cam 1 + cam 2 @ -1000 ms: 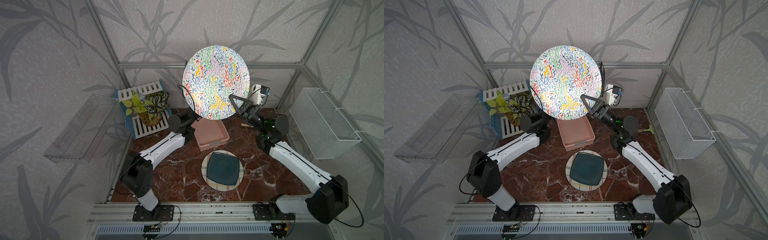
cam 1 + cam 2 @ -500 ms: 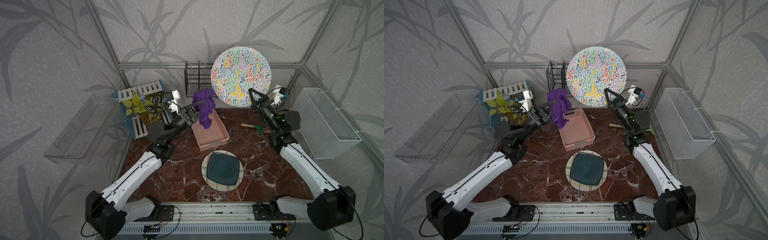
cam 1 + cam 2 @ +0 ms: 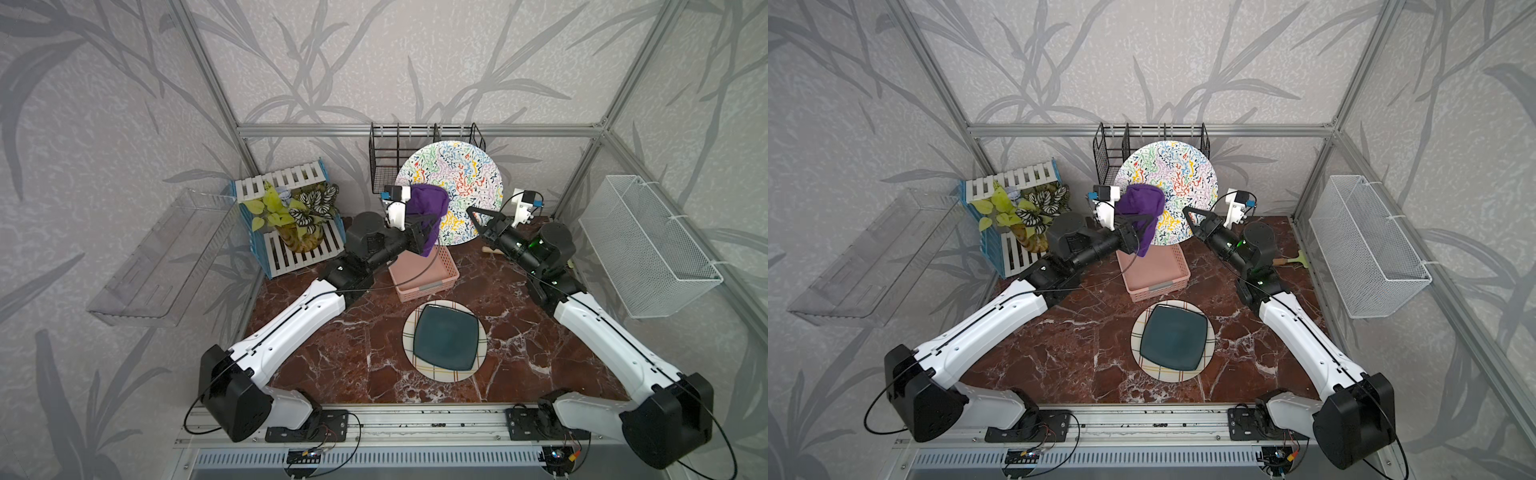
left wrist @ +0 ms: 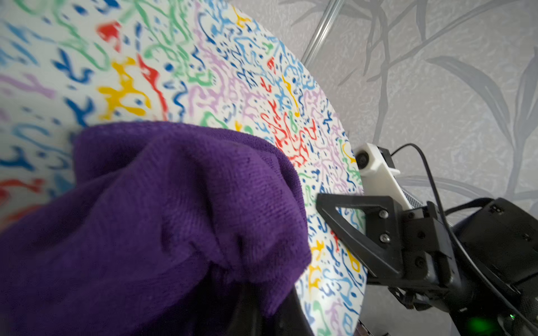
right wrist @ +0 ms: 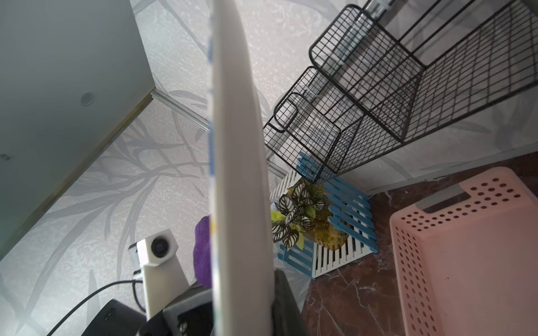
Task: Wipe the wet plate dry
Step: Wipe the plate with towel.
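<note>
2 grippers were seen high over the rear of the table. The left gripper was closed on a bunched purple terry cloth, which was draped over its fingers and pressed against the patterned face of a large round white plate covered in multicoloured squiggles. The right gripper was clamped on that plate's rim on the side nearest the right arm, with 1 finger on the face and 1 behind it, as was shown edge-on in the right wrist view. The plate was held upright in the air, its face turned towards the camera head, in front of a black wire rack and above a pink perforated plastic basket. Nearer the front, a dark teal square plate was stacked on a round white checked plate on the red-brown marble tabletop.
</note>
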Action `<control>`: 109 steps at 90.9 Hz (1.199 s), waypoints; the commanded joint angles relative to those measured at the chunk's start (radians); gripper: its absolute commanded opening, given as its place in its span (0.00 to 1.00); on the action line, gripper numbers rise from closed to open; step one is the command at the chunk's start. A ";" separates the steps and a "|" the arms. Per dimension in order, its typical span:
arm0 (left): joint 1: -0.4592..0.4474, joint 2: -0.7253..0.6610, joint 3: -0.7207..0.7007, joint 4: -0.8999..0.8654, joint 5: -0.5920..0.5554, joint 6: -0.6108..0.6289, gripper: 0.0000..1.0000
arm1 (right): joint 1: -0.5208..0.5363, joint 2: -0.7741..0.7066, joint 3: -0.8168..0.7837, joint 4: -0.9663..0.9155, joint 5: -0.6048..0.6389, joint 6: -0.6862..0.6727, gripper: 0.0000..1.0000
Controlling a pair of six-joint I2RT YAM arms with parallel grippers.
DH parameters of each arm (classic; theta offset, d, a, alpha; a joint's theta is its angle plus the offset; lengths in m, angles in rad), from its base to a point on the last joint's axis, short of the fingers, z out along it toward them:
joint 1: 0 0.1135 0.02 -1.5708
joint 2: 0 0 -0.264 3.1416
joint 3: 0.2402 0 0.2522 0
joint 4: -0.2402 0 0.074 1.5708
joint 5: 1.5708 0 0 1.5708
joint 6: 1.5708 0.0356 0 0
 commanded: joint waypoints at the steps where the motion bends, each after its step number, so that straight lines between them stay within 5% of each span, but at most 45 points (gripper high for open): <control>1: -0.069 0.028 0.015 -0.011 -0.005 -0.020 0.00 | 0.041 -0.022 0.080 0.180 -0.012 0.020 0.00; 13: -0.038 0.027 0.002 -0.056 -0.114 -0.069 0.00 | 0.045 -0.006 0.088 0.239 -0.031 0.071 0.00; 26: 0.152 -0.022 -0.013 -0.076 -0.085 -0.128 0.00 | 0.081 -0.039 0.065 0.215 -0.096 0.019 0.00; 34: 0.208 -0.016 0.046 -0.166 -0.107 -0.036 0.00 | 0.139 -0.063 0.029 0.191 -0.140 -0.053 0.00; 49: 0.172 0.077 0.194 -0.329 -0.021 0.141 0.00 | 0.207 -0.080 -0.008 0.177 -0.145 -0.080 0.00; 68: -0.044 0.171 0.265 -0.382 -0.048 0.272 0.00 | 0.198 -0.063 0.047 0.175 -0.094 -0.093 0.00; 77: -0.006 0.131 0.209 -0.351 -0.096 0.203 0.00 | 0.161 -0.069 0.065 0.165 -0.083 -0.074 0.00; 92: 0.184 0.003 0.033 -0.246 -0.045 0.045 0.00 | 0.117 -0.102 0.043 0.147 -0.096 -0.061 0.00; 109: 0.080 0.061 0.117 -0.347 -0.029 0.211 0.00 | 0.236 -0.066 0.078 0.078 -0.148 -0.176 0.00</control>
